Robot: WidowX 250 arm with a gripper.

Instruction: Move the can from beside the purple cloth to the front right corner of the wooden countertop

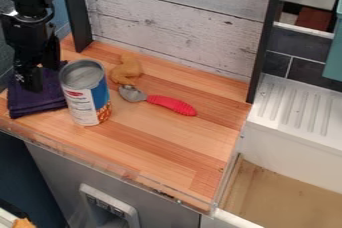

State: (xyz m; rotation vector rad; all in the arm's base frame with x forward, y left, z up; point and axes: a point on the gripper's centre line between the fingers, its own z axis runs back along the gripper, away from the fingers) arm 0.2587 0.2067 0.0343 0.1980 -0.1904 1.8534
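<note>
The black gripper [41, 74] hangs at the left over a folded dark purple cloth [40, 103], its two fingers apart with nothing seen between them. Just right of it stands an upright can [85, 97] with a bare metal top and a white, blue and orange label; whether they touch, I cannot tell. Behind and to the right of the can lies a tan-brown toy piece [126, 70]. A utensil with a red handle [172, 104] and a grey metal head [131, 93] lies in front of that piece, its head toward the can.
The wooden counter [160, 144] has a clear raised strip along its front edge. A whitewashed plank wall [177, 19] stands behind, between two dark posts. At the right are a white ribbed drainboard [294, 107] and a basin with a tan bottom [280, 197].
</note>
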